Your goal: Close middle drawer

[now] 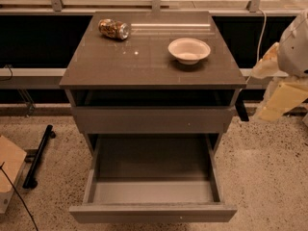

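Middle drawer: pulled far out toward the near side, wide open, with a plain grey box interior holding nothing visible. Sits in the lower part of a grey-brown cabinet, its flat handleless front at the near edge of the scene. Just above it, a taller drawer front, with a dark gap between that front and the cabinet top.

On the cabinet top, far left: a can lying on its side. Far right of centre: a white bowl, upright, well apart from the can.

At the right edge, a pale robot arm, and below it the cream-coloured gripper, near the cabinet's right side and higher than the cabinet top, apart from the middle drawer and touching nothing seen. It is fairly wide open and holding nothing.

On the speckled floor to the left: a black bar and a piece of cardboard.
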